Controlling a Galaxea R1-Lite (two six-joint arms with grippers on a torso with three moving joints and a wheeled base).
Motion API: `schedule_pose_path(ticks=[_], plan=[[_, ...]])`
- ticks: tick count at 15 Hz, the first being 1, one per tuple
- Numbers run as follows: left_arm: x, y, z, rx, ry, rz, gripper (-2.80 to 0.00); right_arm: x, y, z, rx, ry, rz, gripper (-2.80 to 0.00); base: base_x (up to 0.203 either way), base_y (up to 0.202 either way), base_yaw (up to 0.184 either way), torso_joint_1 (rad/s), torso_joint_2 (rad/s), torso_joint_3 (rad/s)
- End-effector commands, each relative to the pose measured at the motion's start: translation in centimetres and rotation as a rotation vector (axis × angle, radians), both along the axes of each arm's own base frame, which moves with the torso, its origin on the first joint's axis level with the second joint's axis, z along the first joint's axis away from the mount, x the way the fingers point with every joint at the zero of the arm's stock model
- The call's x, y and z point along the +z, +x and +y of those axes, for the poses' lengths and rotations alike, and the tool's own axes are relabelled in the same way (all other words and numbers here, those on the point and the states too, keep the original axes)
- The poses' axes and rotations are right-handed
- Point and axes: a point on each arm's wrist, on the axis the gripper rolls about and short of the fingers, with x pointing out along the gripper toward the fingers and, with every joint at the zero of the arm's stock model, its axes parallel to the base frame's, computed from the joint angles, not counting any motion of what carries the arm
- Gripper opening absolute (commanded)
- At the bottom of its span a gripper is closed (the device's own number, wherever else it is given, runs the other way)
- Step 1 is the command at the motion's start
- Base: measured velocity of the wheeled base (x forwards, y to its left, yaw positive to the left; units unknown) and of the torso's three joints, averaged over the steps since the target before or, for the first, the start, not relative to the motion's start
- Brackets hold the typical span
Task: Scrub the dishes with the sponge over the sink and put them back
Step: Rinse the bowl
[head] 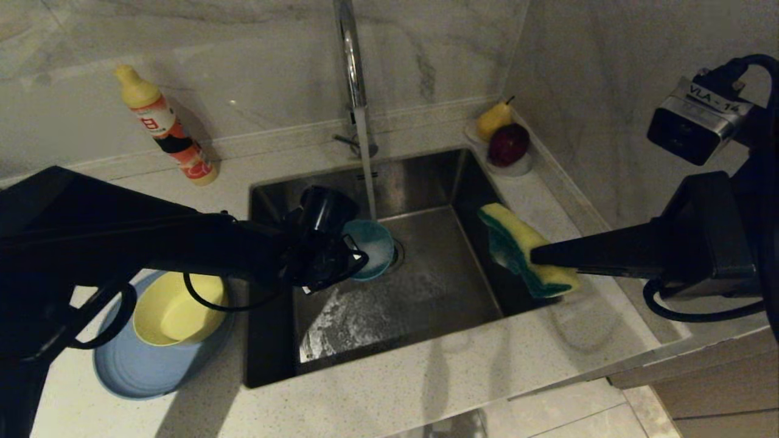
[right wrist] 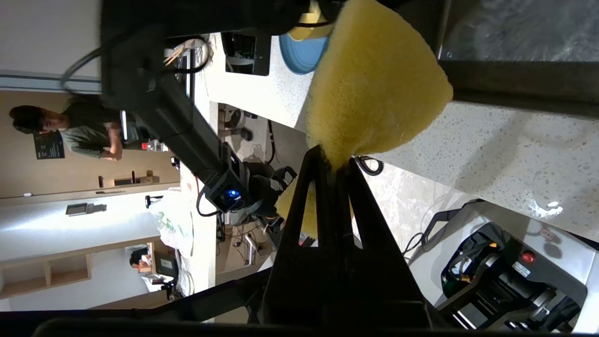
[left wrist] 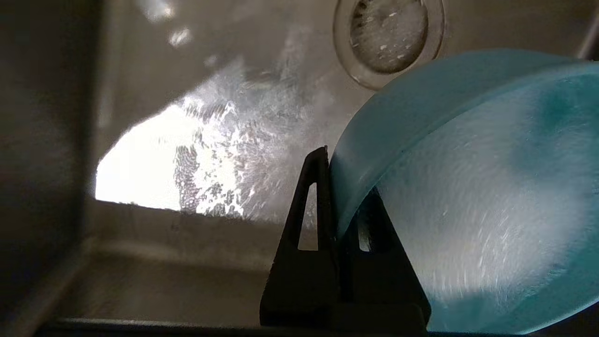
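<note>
Far left on the counter we see a yellow-capped soap bottle (head: 165,125); a yellow pear (head: 493,118) and dark red fruit (head: 508,145) sit far right. Our left arm partly hides the yellow plastic bowl (head: 176,310) nested in the periwinkle plate (head: 146,371). The left gripper (left wrist: 344,187) pinches the teal bowl's (left wrist: 468,187) rim inside the steel sink (head: 426,292), apparently under the tap's stream. The right gripper (right wrist: 334,161) squeezes the yellow-green sponge (head: 523,249) at the sink's right edge.

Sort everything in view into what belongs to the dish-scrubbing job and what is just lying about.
Job:
- teal plastic bowl, clamped in left pincer under the water
- yellow-and-green sponge, in right pincer
- yellow plastic bowl
- periwinkle flat plate
- stainless-steel sink

Lying about:
- yellow-capped soap bottle
- yellow pear
- dark red apple
</note>
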Motion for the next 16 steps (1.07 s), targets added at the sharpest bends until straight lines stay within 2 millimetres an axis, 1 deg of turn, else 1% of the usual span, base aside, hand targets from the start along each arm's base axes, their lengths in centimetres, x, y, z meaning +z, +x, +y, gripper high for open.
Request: schedule_pose_path(ticks=[1,4,7,8,9,11,12,14,16], plan=[[1.7,-1.4,0.8,0.022,0.034,0.021,-2.8,-0.2,0.2,0.2,0.004,-0.003,0.012,-2.8,0.0,0.0,0.0,0.0,0.0,0.0],[2.4,-1.5,1.9,0.156,0.12,-0.03,-2.8,-0.4,0.2,0.2,0.005,-0.008,0.018,-2.8,0.0,0.0,0.0,0.0,0.0,0.0],[1.9,-2.2,2.2,0.138,0.203,0.022,-2.8,-0.4,0.1,0.1,0.003,-0.006,0.016,-2.8,0.0,0.0,0.0,0.0,0.0,0.0],[1.9,-2.7,2.5,0.115,0.219,0.076,-2.8,-0.3,0.0,0.1,0.005,-0.005,0.014,-2.8,0.0,0.0,0.0,0.0,0.0,0.0],[2.0,-3.1,2.5,0.071,0.187,0.126,-2.8,-0.4,0.1,0.1,0.005,-0.006,0.016,-2.8,0.0,0.0,0.0,0.0,0.0,0.0],[2.6,-3.9,2.6,-0.009,0.061,0.216,-2.8,-0.3,0.3,0.3,0.009,-0.005,0.014,-2.8,0.0,0.0,0.0,0.0,0.0,0.0],[2.5,-4.2,2.7,-0.025,0.023,0.266,-2.8,-0.2,0.4,0.4,0.009,-0.006,0.012,-2.8,0.0,0.0,0.0,0.0,0.0,0.0],[2.1,-4.1,2.9,-0.003,0.014,0.279,-2.8,-0.2,0.4,0.3,0.008,-0.005,0.011,-2.8,0.0,0.0,0.0,0.0,0.0,0.0],[2.3,-3.9,3.2,0.06,0.061,0.235,-2.8,-0.4,0.4,0.3,0.009,-0.008,0.017,-2.8,0.0,0.0,0.0,0.0,0.0,0.0]])
